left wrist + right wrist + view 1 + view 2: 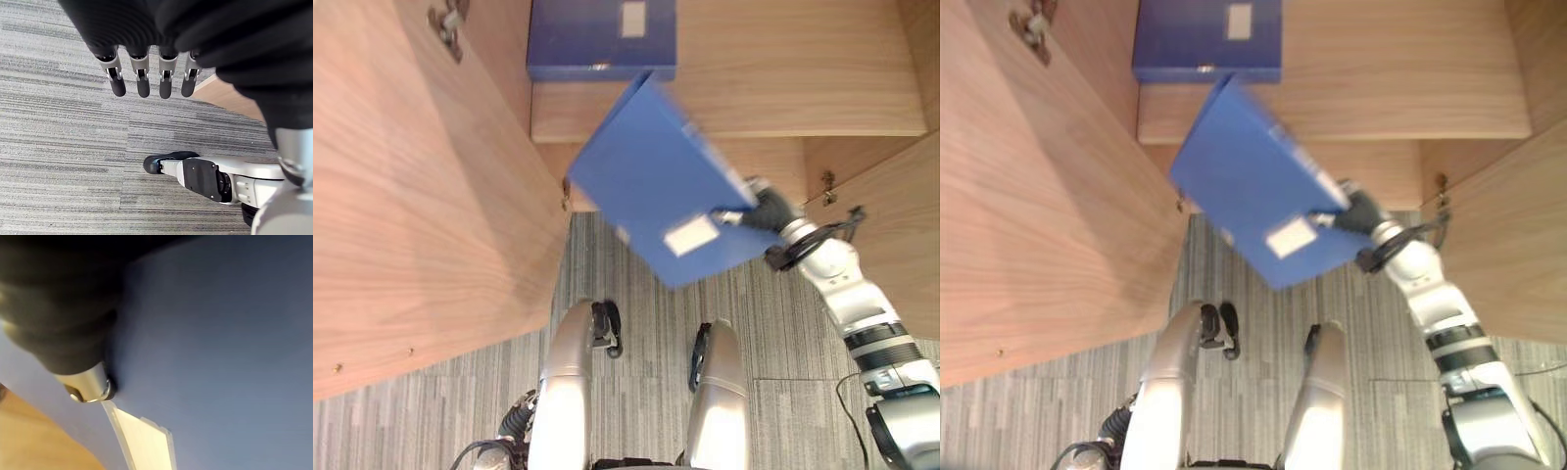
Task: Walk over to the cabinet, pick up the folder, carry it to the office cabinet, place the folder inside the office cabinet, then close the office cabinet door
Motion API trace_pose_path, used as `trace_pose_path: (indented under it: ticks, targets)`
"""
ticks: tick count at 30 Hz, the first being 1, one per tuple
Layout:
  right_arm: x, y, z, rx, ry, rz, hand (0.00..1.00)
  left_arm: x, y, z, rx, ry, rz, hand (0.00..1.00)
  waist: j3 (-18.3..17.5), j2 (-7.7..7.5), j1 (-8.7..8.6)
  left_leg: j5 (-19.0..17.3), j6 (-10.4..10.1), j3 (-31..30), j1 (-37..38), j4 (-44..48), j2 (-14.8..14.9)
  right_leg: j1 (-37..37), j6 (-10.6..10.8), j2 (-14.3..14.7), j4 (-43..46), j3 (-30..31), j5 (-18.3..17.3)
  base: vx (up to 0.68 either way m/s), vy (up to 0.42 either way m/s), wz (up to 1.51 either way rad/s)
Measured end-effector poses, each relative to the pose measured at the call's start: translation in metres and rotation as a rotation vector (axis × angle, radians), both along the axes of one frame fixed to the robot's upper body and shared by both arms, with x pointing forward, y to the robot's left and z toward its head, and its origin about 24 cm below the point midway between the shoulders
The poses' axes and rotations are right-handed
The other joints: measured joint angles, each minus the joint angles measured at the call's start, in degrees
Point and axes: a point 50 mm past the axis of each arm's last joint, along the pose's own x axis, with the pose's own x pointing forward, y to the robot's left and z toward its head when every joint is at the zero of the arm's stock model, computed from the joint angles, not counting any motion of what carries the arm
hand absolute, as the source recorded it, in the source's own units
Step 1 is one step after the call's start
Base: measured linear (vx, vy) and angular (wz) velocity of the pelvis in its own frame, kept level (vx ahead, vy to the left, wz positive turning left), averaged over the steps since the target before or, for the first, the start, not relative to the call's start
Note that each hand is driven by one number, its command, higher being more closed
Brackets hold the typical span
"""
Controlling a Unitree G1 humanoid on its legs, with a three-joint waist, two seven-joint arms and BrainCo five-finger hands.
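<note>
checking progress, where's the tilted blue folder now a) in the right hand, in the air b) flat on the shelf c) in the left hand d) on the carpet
a: the right hand grips the blue folder, tilted in the air before the cabinet shelf; the left hand hangs open over the carpet.

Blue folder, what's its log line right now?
right hand: shut on blue folder | blue folder: tilted, by cabinet shelf | left hand: open
</note>
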Motion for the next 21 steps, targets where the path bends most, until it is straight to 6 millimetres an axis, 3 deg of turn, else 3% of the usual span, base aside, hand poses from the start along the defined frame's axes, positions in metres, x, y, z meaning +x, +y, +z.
trace_pose_path:
  ticks: [1,4,8,10,12,14,21]
  targets:
    - [0.001,-0.002,0.0,0.042,-0.002,-0.01,1.0,0.001,0.0,0.0,0.0,-0.002,-0.001,0.0,0.16,0.03,0.0,-0.08,0.04,-0.12,-0.29,0.32,-0.04,-0.11,0.11,-0.11,0.36,-0.07,-0.15,0.02,0.023,0.31]
    - [0.004,-0.008,-0.005,0.442,-0.032,-0.051,1.0,0.01,-0.004,0.006,0.002,-0.042,0.002,0.0,0.81,0.25,0.38,-0.75,0.02,-0.41,-2.88,2.49,-0.76,-2.17,0.6,-1.14,2.94,0.15,-1.41,0.03,0.016,0.19]
    - [0.005,-0.007,-0.012,0.912,-0.035,0.006,1.0,0.025,-0.011,0.016,-0.008,-0.12,0.021,0.0,0.97,0.68,2.19,-1.02,-0.36,-0.95,-4.92,3.77,-0.75,-3.88,0.66,-1.14,4.45,0.01,-2.27,0.04,-0.011,0.06]
    - [0.005,-0.013,-0.009,1.059,-0.062,0.016,1.0,0.028,-0.013,0.017,-0.016,-0.126,0.03,0.0,1.03,0.85,2.69,-1.19,-0.52,-1.42,-5.34,4.29,-0.74,-3.85,0.49,-1.18,4.83,-0.46,-2.68,0.04,-0.023,0.09]
    - [0.006,-0.019,0.002,1.236,-0.127,0.04,1.0,0.028,-0.013,0.017,-0.021,-0.124,0.04,0.0,1.06,1.02,2.8,-1.24,-0.57,-1.89,-5.93,4.72,-0.79,-3.97,0.28,-1.27,5.25,-0.93,-3.15,0.06,-0.029,0.08]
    - [0.007,-0.029,0.025,1.399,-0.248,0.076,1.0,0.028,-0.015,0.016,-0.021,-0.119,0.057,0.0,1.11,1.57,3.08,-1.56,-0.76,-2.15,-6.11,5.32,-0.77,-3.99,0.32,-1.28,5.88,-1.01,-3.64,0.05,-0.026,0.03]
    - [0.007,-0.04,0.074,1.692,-0.475,0.167,1.0,0.025,-0.02,0.012,-0.143,-0.1,0.206,0.0,0.49,2.76,3.67,-1.66,-1.35,-3.13,-6.72,5.43,-0.76,-4.13,-0.33,-1.2,6.28,-2.0,-4.42,0.04,-0.034,0.03]
